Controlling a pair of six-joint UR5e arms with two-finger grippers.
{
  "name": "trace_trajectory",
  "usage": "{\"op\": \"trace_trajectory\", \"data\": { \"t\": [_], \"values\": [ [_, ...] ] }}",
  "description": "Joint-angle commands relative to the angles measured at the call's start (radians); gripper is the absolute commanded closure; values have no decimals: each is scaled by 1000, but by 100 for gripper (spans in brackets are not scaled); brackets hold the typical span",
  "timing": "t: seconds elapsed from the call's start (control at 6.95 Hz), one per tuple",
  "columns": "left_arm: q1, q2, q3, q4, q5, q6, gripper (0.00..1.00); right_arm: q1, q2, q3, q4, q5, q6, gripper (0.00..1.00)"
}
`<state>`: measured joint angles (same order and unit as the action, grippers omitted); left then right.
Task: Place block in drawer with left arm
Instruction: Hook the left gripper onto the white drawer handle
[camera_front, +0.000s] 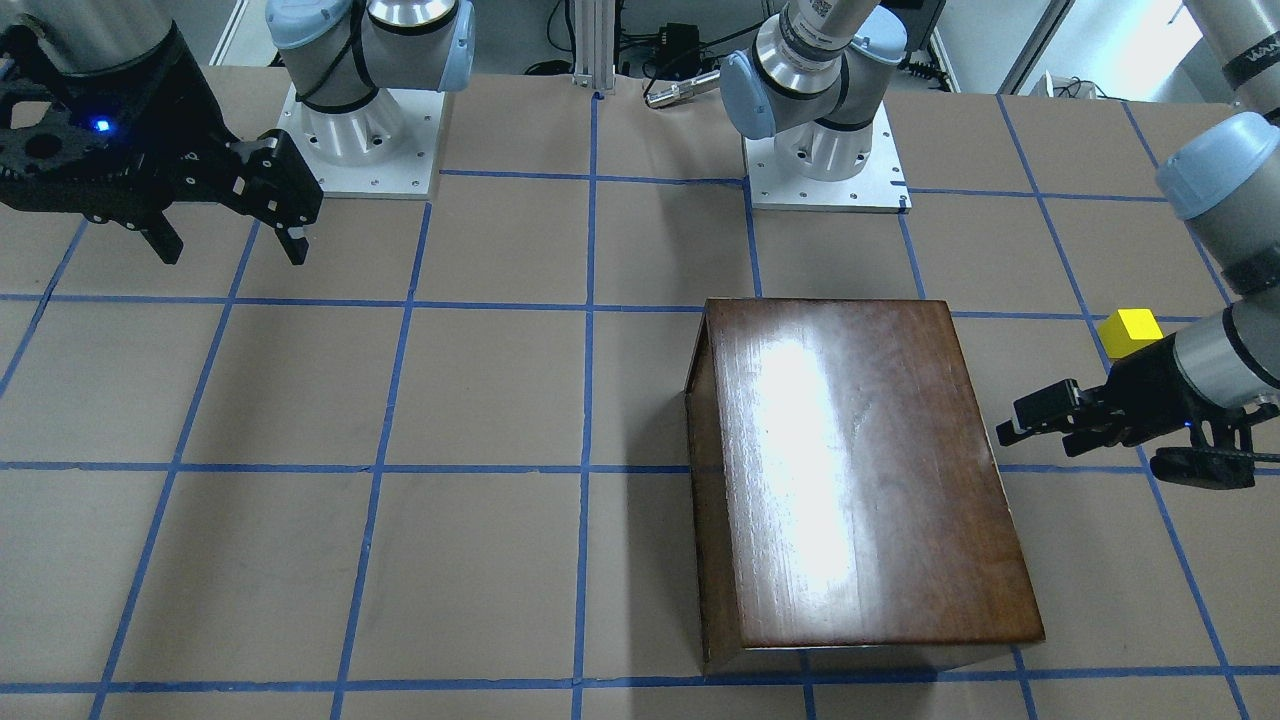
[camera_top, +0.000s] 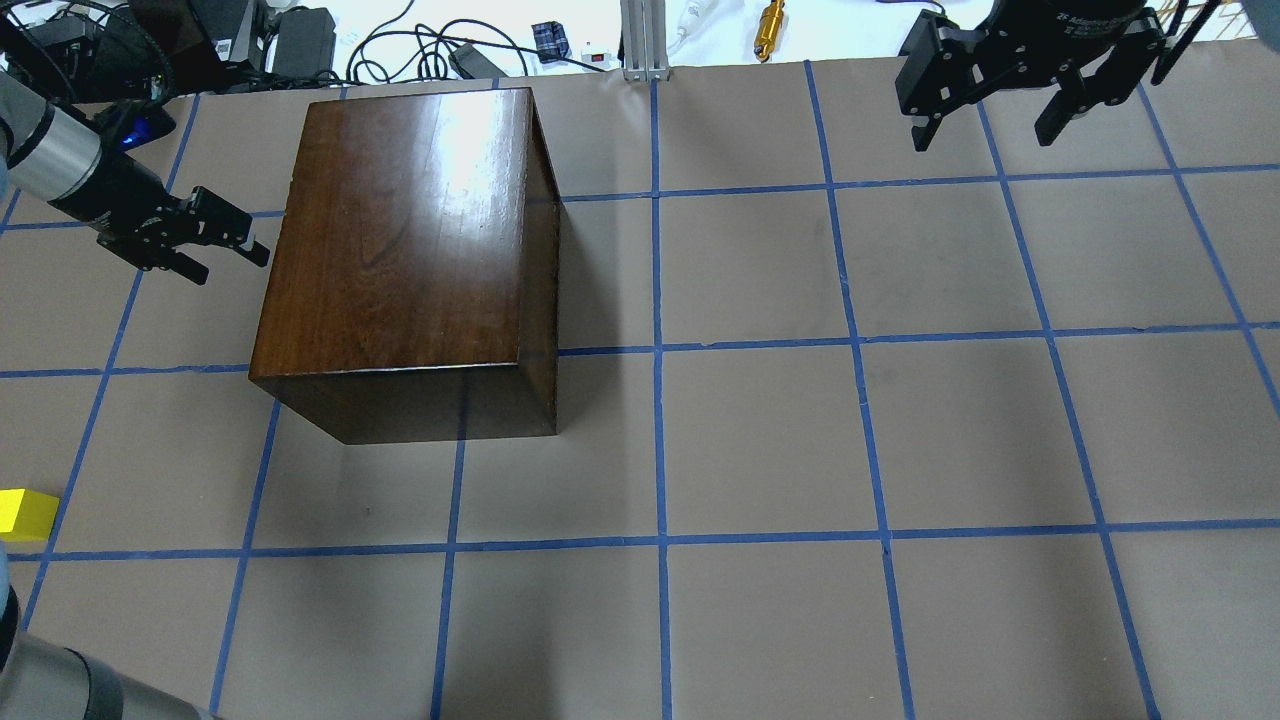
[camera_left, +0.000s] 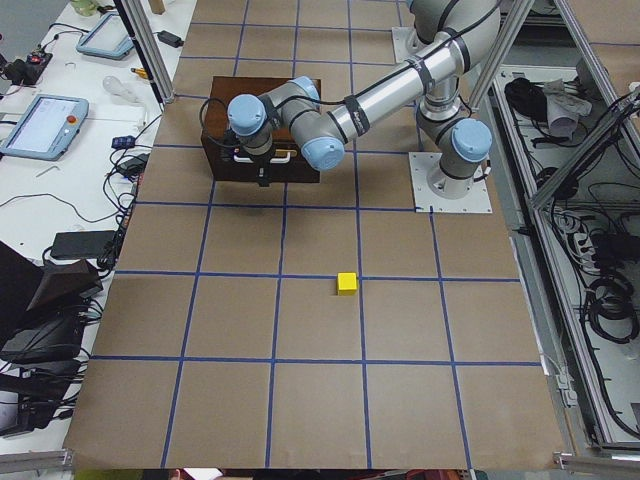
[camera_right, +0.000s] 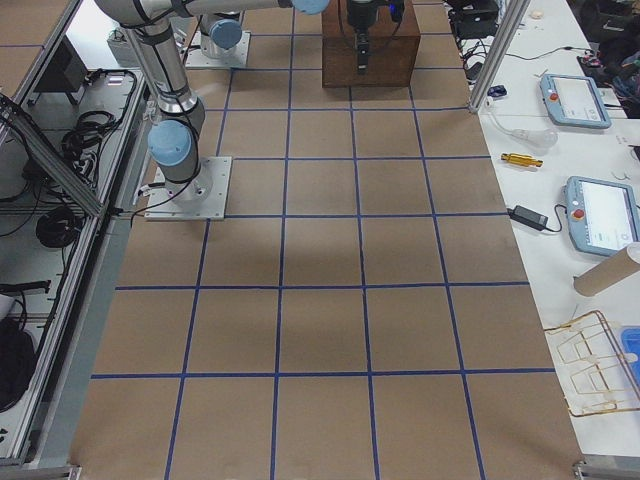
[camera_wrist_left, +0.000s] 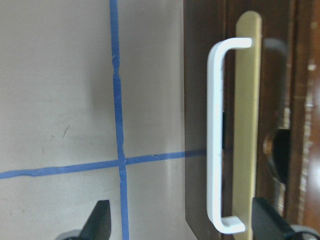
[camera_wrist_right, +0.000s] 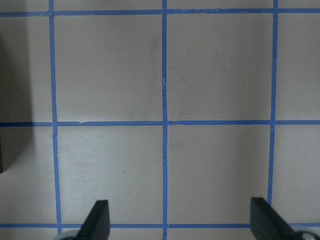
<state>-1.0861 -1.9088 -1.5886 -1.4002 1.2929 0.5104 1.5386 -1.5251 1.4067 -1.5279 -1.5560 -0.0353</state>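
Note:
The small yellow block (camera_top: 25, 513) lies on the table at the left edge of the overhead view, well apart from the cabinet; it also shows in the front view (camera_front: 1130, 330) and the left side view (camera_left: 347, 283). The dark-brown cabinet (camera_top: 400, 230) stands upright with its drawer shut. The drawer front (camera_wrist_left: 197, 100) with a white handle (camera_wrist_left: 216, 135) on a brass plate takes up the right part of the left wrist view. My left gripper (camera_top: 235, 265) is open and empty, level with the cabinet's handle side and a little short of the handle. My right gripper (camera_top: 982, 138) is open and empty, high at the far right.
The table is brown paper with a blue tape grid (camera_top: 655, 350). Both arm bases (camera_front: 825, 150) stand at the robot's edge. Cables and small tools (camera_top: 770, 20) lie beyond the far edge. Tablets (camera_right: 600, 215) sit on a side bench.

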Motion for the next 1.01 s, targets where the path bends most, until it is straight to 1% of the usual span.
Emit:
{"op": "trace_trajectory", "data": {
  "t": [0.0, 0.29, 0.86],
  "values": [
    [-1, -25, -1, 3, -24, -1, 0, 0, 0, 0, 0, 0, 0, 0],
    [0, -48, -1, 3, -65, -3, 0, -2, 0, 0, 0, -1, 0, 0],
    [0, -78, 9, 4, -64, -3, 0, 0, 0, 0, 0, -1, 0, 0]
  ]
}}
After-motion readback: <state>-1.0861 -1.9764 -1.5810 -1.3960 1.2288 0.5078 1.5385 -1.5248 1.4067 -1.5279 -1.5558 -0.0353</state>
